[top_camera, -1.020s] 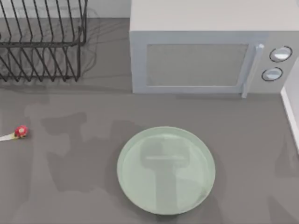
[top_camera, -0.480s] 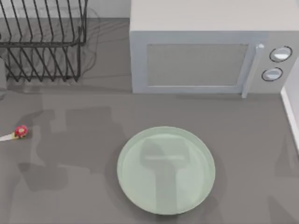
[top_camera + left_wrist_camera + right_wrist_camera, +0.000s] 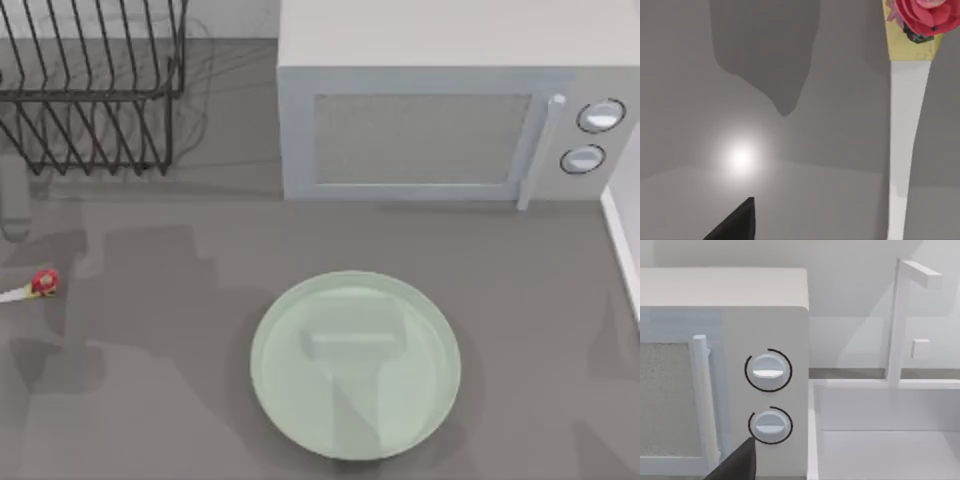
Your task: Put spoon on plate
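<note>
The spoon (image 3: 30,287) (its red knob (image 3: 921,15) close under the left wrist camera) lies at the table's left edge, well apart from the plate (image 3: 355,365); either claw's opening cannot be told.

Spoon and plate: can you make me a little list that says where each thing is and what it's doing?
spoon: lies flat at the table's left edge, red knob toward the plate
plate: round, pale green, bare, near the table's middle
spoon on plate: not yet
left pincer: one dark fingertip seen beside the spoon's handle
microwave: behind the plate, door shut
dish rack: back left corner
</note>
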Available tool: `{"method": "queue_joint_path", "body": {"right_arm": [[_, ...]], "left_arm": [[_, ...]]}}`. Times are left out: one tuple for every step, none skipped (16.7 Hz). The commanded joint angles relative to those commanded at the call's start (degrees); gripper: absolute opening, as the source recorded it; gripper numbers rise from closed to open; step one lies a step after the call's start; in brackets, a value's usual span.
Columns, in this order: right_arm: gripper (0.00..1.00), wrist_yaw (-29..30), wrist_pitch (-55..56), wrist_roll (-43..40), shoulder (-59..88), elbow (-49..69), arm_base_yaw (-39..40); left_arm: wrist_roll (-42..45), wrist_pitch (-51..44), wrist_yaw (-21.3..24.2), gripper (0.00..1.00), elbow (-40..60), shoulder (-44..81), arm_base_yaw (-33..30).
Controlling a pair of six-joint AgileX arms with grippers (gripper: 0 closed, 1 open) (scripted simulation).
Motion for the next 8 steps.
{"method": "queue_joint_path", "body": {"right_arm": [[1.00, 0.0, 0.0, 0.0, 0.0, 0.0, 0.0], [1.00, 0.0, 0.0, 0.0, 0.0, 0.0, 0.0], [1.00, 0.0, 0.0, 0.0, 0.0, 0.0, 0.0], [1.00, 0.0, 0.0, 0.0, 0.0, 0.0, 0.0], [1.00, 0.0, 0.0, 0.0, 0.0, 0.0, 0.0], [1.00, 0.0, 0.0, 0.0, 0.0, 0.0, 0.0], [1.00, 0.0, 0.0, 0.0, 0.0, 0.0, 0.0], [1.00, 0.0, 0.0, 0.0, 0.0, 0.0, 0.0]], "left_arm": [[0.1, 2.9, 0.0, 1.00, -1.5, 1.2, 0.0], [0.1, 5.7, 0.0, 1.00, -3.0, 2.3, 0.0], [0.1, 8.0, 0.0, 1.00, -4.4, 3.3, 0.1], [0.2, 9.8, 0.0, 1.00, -5.4, 4.2, 0.1], [0.2, 10.9, 0.0, 1.00, -6.2, 4.7, 0.1], [0.2, 11.4, 0.0, 1.00, -6.6, 5.0, 0.1], [0.2, 11.4, 0.0, 1.00, -6.6, 5.0, 0.1], [0.2, 11.4, 0.0, 1.00, -6.6, 5.0, 0.1]]}}
